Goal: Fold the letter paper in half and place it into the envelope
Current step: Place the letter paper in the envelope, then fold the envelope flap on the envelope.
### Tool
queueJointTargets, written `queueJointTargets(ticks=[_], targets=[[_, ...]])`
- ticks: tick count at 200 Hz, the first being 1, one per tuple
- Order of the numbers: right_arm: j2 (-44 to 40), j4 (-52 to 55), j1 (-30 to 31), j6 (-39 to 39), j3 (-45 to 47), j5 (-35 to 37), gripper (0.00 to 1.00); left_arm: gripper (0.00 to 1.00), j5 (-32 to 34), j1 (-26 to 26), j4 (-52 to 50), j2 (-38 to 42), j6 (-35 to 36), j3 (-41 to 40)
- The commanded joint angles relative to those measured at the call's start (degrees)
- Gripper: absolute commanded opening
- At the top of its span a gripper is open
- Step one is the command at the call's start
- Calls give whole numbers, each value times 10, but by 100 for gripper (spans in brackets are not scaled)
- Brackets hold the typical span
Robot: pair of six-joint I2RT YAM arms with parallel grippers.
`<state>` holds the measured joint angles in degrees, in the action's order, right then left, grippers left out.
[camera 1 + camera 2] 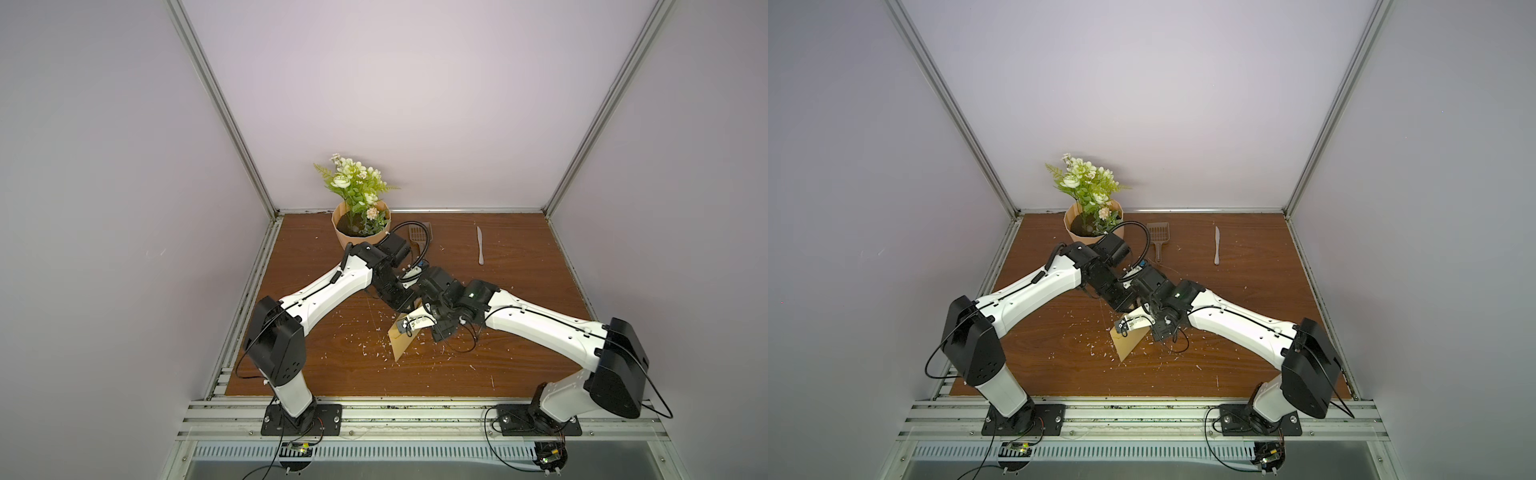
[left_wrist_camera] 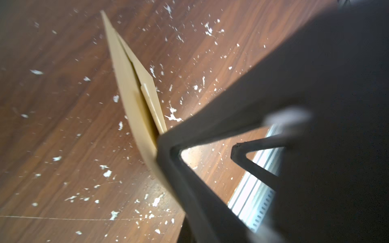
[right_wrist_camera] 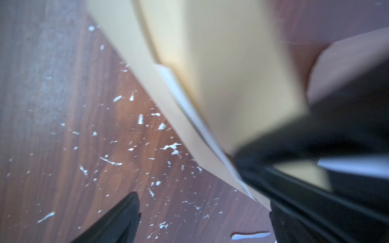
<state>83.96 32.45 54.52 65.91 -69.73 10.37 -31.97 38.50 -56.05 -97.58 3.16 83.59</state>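
The mustard envelope [image 1: 401,345] [image 1: 1126,347] hangs tilted over the middle of the table, its low corner near the wood. My left gripper [image 1: 406,309] is shut on its upper end, which the right wrist view shows as a black clamp [image 3: 273,147] on the envelope [image 3: 242,73]. The letter paper [image 2: 150,101] [image 3: 185,105] sits inside the envelope [image 2: 126,84], and only a pale edge strip of it shows at the opening. My right gripper [image 3: 202,210] [image 1: 434,330] is open beside the envelope's edge, with bare table between its fingers.
The wooden table [image 1: 519,332] is strewn with white flecks. A potted flower [image 1: 359,220] stands at the back left, a brown slotted scoop [image 1: 1158,237] beside it and a plastic knife [image 1: 480,245] further right. Both arms crowd the table's middle.
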Motion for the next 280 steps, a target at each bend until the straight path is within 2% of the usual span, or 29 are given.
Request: queueJointTargets(ticks=[1, 21, 41, 75, 111, 129, 143, 157, 164, 172, 184, 189, 192, 193, 212, 234, 280], targets=[[-56, -58, -12, -43, -28, 0, 99, 0, -35, 16, -30, -7, 14, -11], [-97, -66, -28, -62, -5, 7, 99, 0, -25, 16, -30, -10, 14, -9], [-144, -88, -53, -113, 32, -1, 99, 0, -14, 15, -30, -14, 14, -8], [-252, -183, -104, -259, 135, -2, 99, 0, 9, 16, -30, -18, 17, -7], [-337, -315, -139, -466, 230, 97, 99, 0, 70, 16, -28, -37, 16, -5], [-319, -275, -148, -574, 213, 146, 99, 0, 128, 15, -26, -48, 8, 7], [-258, -173, -155, -631, 152, 134, 100, 0, 172, 15, -18, -54, -5, 7], [-186, -90, -156, -677, 103, 125, 99, 0, 190, 15, 0, -57, -19, 8], [-149, -56, -156, -701, 84, 117, 91, 0, 196, 15, 10, -59, -27, 8], [-116, -30, -156, -720, 70, 98, 75, 0, 205, 15, 22, -61, -37, 8], [-86, -19, -157, -749, 64, 69, 38, 0, 221, 16, 39, -61, -53, 7], [-81, -26, -159, -758, 69, 52, 19, 0, 228, 16, 48, -60, -60, 3], [-79, -32, -161, -762, 74, 38, 2, 0, 233, 16, 53, -58, -63, -1], [-79, -33, -162, -763, 76, 34, 0, 0, 235, 16, 55, -58, -65, -2], [-84, -82, -170, -805, 116, -32, 0, 0, 271, 16, 89, -41, -91, -28], [-81, -141, -176, -844, 163, -91, 0, 0, 280, 17, 133, -21, -117, -61], [14, -209, -181, -892, 185, -192, 0, 0, 302, 31, 164, -32, -146, -96]])
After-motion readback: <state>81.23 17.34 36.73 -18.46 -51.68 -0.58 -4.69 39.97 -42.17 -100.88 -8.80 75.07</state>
